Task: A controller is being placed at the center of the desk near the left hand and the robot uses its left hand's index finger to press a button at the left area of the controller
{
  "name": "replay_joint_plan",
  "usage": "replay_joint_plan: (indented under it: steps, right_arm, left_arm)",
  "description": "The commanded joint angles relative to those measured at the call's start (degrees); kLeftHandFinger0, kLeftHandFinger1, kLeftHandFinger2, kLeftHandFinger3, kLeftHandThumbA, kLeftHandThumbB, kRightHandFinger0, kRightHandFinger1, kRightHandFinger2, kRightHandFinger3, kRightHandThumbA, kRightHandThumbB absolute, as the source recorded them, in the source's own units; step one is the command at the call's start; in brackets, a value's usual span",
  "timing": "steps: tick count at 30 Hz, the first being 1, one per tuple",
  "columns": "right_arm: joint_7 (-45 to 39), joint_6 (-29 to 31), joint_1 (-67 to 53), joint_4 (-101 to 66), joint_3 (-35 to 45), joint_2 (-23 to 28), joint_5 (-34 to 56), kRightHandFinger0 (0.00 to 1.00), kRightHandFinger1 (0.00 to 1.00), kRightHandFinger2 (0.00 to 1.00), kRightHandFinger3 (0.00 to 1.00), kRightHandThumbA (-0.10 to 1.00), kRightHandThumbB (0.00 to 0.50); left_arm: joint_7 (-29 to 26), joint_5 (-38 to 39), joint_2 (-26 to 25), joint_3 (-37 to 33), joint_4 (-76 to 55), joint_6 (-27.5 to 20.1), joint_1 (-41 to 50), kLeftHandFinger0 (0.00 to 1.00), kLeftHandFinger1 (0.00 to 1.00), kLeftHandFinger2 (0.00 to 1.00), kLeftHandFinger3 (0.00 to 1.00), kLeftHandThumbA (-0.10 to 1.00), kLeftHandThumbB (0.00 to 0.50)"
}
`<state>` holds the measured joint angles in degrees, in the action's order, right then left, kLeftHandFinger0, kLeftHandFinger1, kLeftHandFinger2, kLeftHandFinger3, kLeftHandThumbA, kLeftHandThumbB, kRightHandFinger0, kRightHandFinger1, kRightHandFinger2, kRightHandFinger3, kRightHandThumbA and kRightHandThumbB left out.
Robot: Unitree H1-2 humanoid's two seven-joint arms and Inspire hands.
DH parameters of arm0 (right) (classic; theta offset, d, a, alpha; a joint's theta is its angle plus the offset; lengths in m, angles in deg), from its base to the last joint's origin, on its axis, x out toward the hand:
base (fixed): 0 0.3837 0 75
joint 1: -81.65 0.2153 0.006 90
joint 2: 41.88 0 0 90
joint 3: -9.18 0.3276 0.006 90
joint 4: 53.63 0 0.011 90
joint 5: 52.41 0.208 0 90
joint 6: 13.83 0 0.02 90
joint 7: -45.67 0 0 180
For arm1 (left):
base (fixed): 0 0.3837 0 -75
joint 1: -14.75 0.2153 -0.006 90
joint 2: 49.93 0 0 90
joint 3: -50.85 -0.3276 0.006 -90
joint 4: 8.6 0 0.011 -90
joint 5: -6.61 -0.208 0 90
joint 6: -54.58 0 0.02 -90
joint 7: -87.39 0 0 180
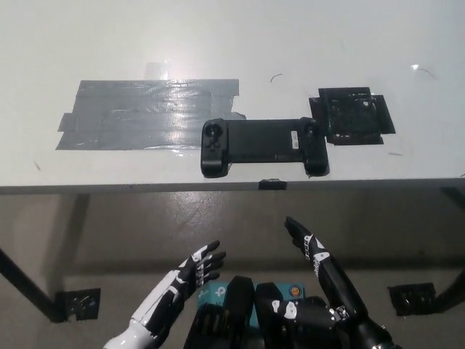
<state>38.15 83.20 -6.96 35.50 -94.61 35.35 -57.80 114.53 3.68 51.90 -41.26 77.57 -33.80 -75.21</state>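
A black controller lies flat near the front edge of the white desk, its left grip with a round stick toward the grey tape. My white left hand hangs below the desk's front edge at the lower left, open with fingers spread, well short of the controller. My black right hand rests low at the lower right, also under the desk edge, fingers stretched out and holding nothing.
A wide patch of grey tape covers the desk left of the controller. A black square patch sits just right of it. Below the desk edge lies bare floor with black table-leg brackets.
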Motion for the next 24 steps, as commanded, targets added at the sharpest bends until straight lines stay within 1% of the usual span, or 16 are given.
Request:
replay_joint_plan:
  steps: [1, 2, 7, 10, 11, 14, 17, 19, 20, 22, 23, 24]
  right_arm:
    - [1.59, 6.39, -0.04, -1.7, 1.12, -2.06, 1.43, 1.0, 1.0, 1.0, 1.0, 0.99, 0.238]
    - [1.69, 6.59, 0.11, -1.53, 1.21, -2.12, 1.45, 1.0, 1.0, 1.0, 1.0, 0.98, 0.234]
    - [1.88, 6.78, 0.36, -1.13, 1.43, -2.34, 1.5, 1.0, 1.0, 1.0, 1.0, 0.98, 0.244]
    - [1.9, 6.85, 0.41, -1.31, 1.55, -2.44, 1.59, 1.0, 1.0, 1.0, 1.0, 0.98, 0.238]
    - [1.9, 6.88, 1.02, -0.97, 1.67, -2.66, 1.77, 1.0, 1.0, 1.0, 1.0, 0.98, 0.241]
    - [1.64, 6.94, 1.89, -0.42, 1.71, -2.76, 1.79, 1.0, 1.0, 1.0, 1.0, 0.98, 0.244]
    - [1.5, 6.86, 0.71, -1.3, 1.47, -2.73, 1.5, 1.0, 1.0, 1.0, 1.0, 0.98, 0.243]
    - [1.66, 7.28, 1.32, -0.75, 1.74, -2.99, 1.62, 1.0, 1.0, 1.0, 1.0, 0.99, 0.24]
    - [1.78, 7.26, 1.88, -0.38, 2.0, -3.15, 1.7, 1.0, 1.0, 1.0, 1.0, 0.99, 0.243]
    - [1.69, 7.25, 1.56, -0.48, 2.12, -3.33, 1.71, 1.0, 1.0, 1.0, 1.0, 0.99, 0.246]
    - [1.5, 7.27, 2.16, -0.21, 2.42, -3.3, 1.91, 1.0, 1.0, 1.0, 1.0, 0.98, 0.249]
    - [1.45, 7.29, 2.25, -0.11, 2.57, -3.4, 1.95, 1.0, 1.0, 1.0, 1.0, 0.98, 0.251]
  left_arm:
    - [-16.54, -11.04, 3.92, 0.71, 4.95, -26.09, -0.42, 1.0, 1.0, 1.0, 1.0, 1.0, 0.341]
    - [-16.38, -10.78, 3.76, 0.77, 5.28, -26.47, -0.27, 1.0, 1.0, 1.0, 1.0, 1.0, 0.313]
    - [-16.58, -11.02, 3.0, 0.67, 6.88, -26.5, 0.44, 1.0, 1.0, 1.0, 1.0, 1.0, 0.288]
    - [-16.55, -10.92, 2.7, 0.42, 7.41, -27.06, 0.37, 1.0, 1.0, 1.0, 1.0, 1.0, 0.287]
    - [-16.66, -10.67, 2.48, 0.59, 7.81, -27.43, -0.07, 1.0, 1.0, 1.0, 1.0, 1.0, 0.3]
    - [-17.46, -11.03, 2.06, 0.84, 7.72, -27.56, -0.48, 1.0, 1.0, 1.0, 1.0, 1.0, 0.307]
    - [-17.95, -10.66, 1.76, 0.53, 7.7, -28.55, 0.3, 1.0, 1.0, 1.0, 1.0, 1.0, 0.284]
    - [-18.11, -10.48, 1.59, 0.85, 7.94, -28.37, -0.47, 1.0, 1.0, 1.0, 1.0, 1.0, 0.288]
    - [-17.72, -9.63, 1.48, 0.99, 7.9, -27.03, -1.06, 1.0, 1.0, 1.0, 1.0, 1.0, 0.303]
    - [-17.57, -9.11, 1.28, 0.9, 7.75, -26.72, -0.88, 1.0, 1.0, 1.0, 1.0, 1.0, 0.301]
    - [-17.5, -8.76, 0.96, 0.87, 8.16, -26.96, -1.55, 1.0, 1.0, 1.0, 1.0, 1.0, 0.287]
    - [-17.62, -8.71, 0.82, 0.81, 8.25, -26.99, -1.64, 1.0, 1.0, 1.0, 1.0, 1.0, 0.285]
